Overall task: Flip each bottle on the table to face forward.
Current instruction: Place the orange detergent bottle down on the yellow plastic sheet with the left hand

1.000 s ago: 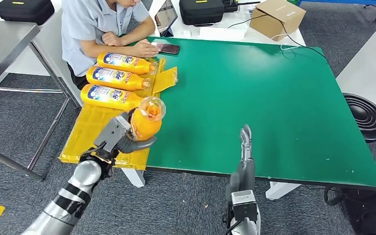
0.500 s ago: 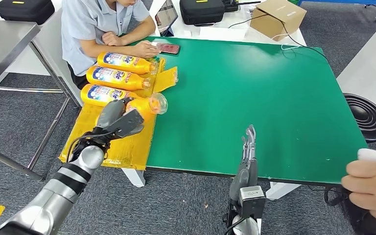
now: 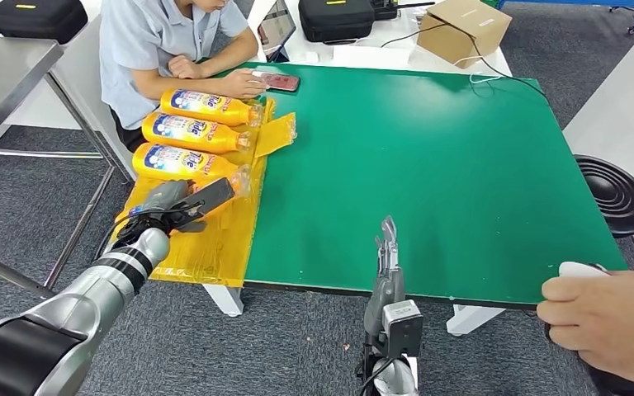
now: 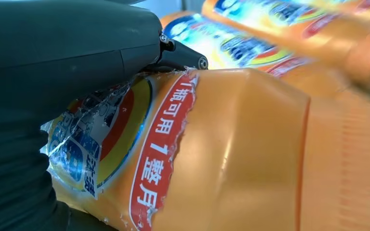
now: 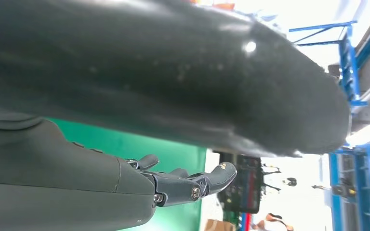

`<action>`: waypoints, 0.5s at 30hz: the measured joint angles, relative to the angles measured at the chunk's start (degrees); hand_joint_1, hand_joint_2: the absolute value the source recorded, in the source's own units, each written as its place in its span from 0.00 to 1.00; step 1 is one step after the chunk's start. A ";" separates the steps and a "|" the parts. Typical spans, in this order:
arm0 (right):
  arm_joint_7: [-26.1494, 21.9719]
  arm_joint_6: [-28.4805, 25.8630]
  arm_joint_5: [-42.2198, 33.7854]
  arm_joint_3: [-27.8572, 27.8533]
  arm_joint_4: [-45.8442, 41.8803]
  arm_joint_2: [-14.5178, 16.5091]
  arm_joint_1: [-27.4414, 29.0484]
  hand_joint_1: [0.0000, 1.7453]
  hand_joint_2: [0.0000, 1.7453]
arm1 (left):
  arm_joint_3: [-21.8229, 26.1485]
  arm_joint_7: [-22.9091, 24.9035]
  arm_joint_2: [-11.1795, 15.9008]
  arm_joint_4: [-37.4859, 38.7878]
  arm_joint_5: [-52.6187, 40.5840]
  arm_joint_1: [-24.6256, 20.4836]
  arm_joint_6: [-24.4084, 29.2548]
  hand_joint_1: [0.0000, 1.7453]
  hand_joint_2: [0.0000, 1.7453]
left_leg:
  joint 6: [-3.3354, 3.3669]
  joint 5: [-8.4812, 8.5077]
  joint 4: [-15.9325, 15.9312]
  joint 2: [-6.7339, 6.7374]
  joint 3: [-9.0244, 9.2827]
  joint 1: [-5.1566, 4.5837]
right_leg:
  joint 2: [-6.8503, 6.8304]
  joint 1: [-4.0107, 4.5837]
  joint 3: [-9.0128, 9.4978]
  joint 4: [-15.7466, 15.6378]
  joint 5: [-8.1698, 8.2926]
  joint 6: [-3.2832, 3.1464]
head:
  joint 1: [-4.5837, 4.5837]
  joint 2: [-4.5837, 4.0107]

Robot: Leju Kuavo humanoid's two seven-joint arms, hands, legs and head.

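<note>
Three orange bottles lie side by side on a yellow mat (image 3: 183, 252) at the table's left end, labels up: the far bottle (image 3: 206, 106), the middle bottle (image 3: 194, 132) and the near bottle (image 3: 183, 162). A fourth orange bottle (image 3: 237, 181) lies low on the mat in front of them, and my left hand (image 3: 183, 201) grips it. The left wrist view shows this bottle (image 4: 231, 159) with its torn label turned to the camera and my fingers (image 4: 67, 62) around it. My right hand (image 3: 388, 252) hovers at the table's front edge, fingers straight and apart, holding nothing; in its own wrist view the right hand (image 5: 183, 185) is seen against the green top.
A green table (image 3: 446, 165) spreads to the right. A person sits at the far left corner with a phone (image 3: 277, 82) under one hand. Another person's hand (image 3: 603, 313) holds something white at the bottom right. A cardboard box (image 3: 462, 29) and black cases stand behind.
My left hand has brought the fourth bottle from raised and upright down flat onto the mat. The camera shifted slightly. A person's hand has come in at the bottom right.
</note>
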 joint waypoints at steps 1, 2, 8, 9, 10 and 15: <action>0.00 0.21 -0.26 -0.08 0.60 0.01 -0.18 0.00 0.00 | 0.13 0.39 0.00 0.80 0.00 -0.18 0.02 1.00 1.00 | -0.01 -0.01 0.00 0.02 0.03 0.00 | 0.02 0.00 0.01 0.00 0.00 0.00 | -0.01 0.00; 0.00 0.33 -0.42 -0.18 1.09 0.03 -0.30 0.00 0.00 | 0.27 0.61 0.01 1.49 0.03 -0.34 0.03 1.00 1.00 | -0.01 -0.01 0.00 0.02 0.06 0.00 | 0.03 0.00 0.02 0.00 0.00 0.00 | -0.01 0.00; 0.00 0.43 -0.56 -0.63 2.73 0.29 -0.73 0.00 0.00 | 0.88 0.94 0.02 3.82 0.07 -0.75 0.05 1.00 1.00 | -0.03 0.00 0.00 0.00 0.17 0.00 | 0.02 0.02 0.07 0.13 -0.01 -0.01 | -0.01 -0.01; 0.00 0.41 -0.53 -0.69 2.90 0.33 -0.75 0.00 0.00 | 0.94 0.95 0.02 4.04 0.08 -0.78 -0.01 1.00 1.00 | -0.04 0.00 0.00 0.00 0.19 0.00 | 0.02 0.02 0.08 0.14 -0.01 -0.02 | -0.01 0.00; 0.00 0.41 -0.52 -0.74 3.06 0.39 -0.76 0.00 0.00 | 0.97 0.95 0.02 4.21 0.03 -0.80 -0.17 0.97 1.00 | -0.04 0.01 0.00 0.00 0.21 0.00 | 0.02 0.02 0.09 0.14 -0.01 -0.02 | -0.01 0.00; 0.00 0.62 -0.51 -0.92 3.75 0.78 -0.77 0.00 0.00 | 0.97 -0.25 -0.07 4.71 -1.73 -0.67 -0.73 0.82 1.00 | -0.05 0.01 0.00 0.00 0.26 0.00 | 0.02 0.02 0.12 0.16 -0.01 -0.03 | -0.01 0.00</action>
